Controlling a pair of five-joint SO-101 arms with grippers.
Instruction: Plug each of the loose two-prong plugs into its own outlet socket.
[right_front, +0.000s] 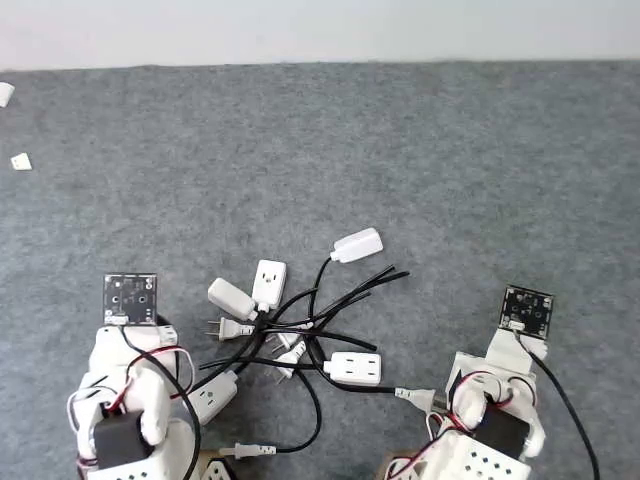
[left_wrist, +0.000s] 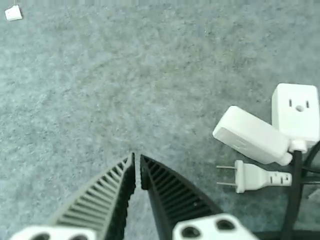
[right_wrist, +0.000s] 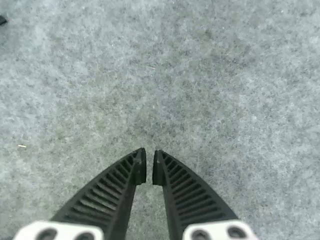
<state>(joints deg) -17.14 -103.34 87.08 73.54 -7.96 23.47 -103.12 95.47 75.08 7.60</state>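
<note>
Your left gripper (left_wrist: 137, 165), tips pinched together on nothing, sits beside the cord tangle (right_front: 300, 335), where a loose plug (left_wrist: 255, 176) and a socket (left_wrist: 296, 111) lie at the tangle's fringe nearest it. Your right gripper (right_wrist: 148, 160), slightly open, points over grey mat (right_front: 450, 160) on the tangle's other side. Beyond the tangle the mat runs open to its far edge.

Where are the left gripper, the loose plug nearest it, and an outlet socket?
left gripper (left_wrist: 137, 161): left wrist view, midway between its fingertips.
loose plug (left_wrist: 260, 178): left wrist view, on its white body.
outlet socket (left_wrist: 296, 107): left wrist view, on its slotted face.
</note>
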